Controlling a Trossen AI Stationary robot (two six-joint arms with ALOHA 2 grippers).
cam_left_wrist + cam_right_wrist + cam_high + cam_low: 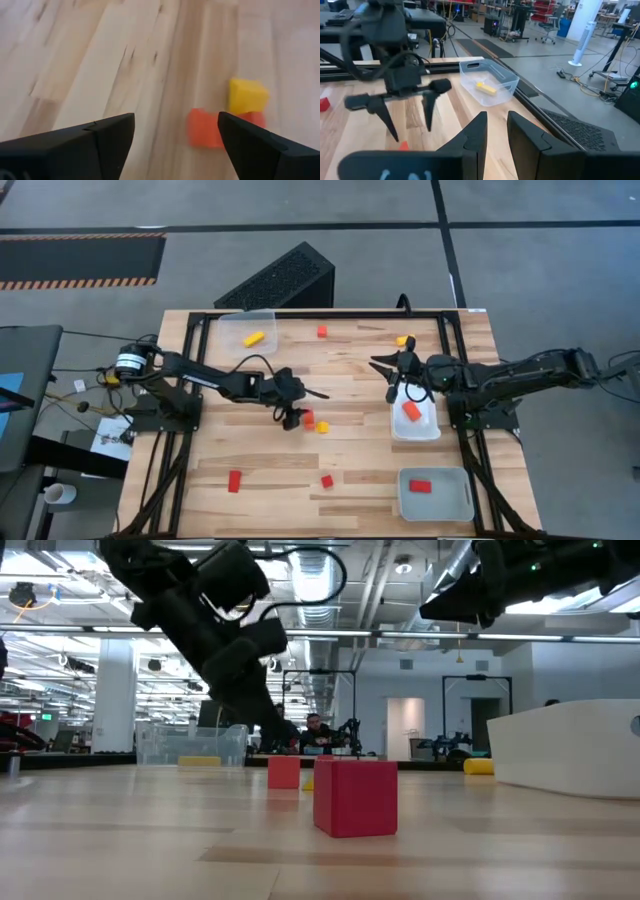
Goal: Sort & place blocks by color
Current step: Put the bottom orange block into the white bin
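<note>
Nearest, a red block [355, 797] is set mid-surface [360, 470]. Farther, the left claw [290, 420] is spread over an orange block [204, 128] beside a yellow block [246, 95]. The right claw [384, 366] is held nearly closed, empty, above a tray [415, 430].

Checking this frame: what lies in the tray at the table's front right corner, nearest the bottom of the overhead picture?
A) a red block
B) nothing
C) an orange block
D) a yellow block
A: in the high view the front right tray holds a single red block; the yellow bar lies in the far left tray and the orange block in the middle right tray.
</note>
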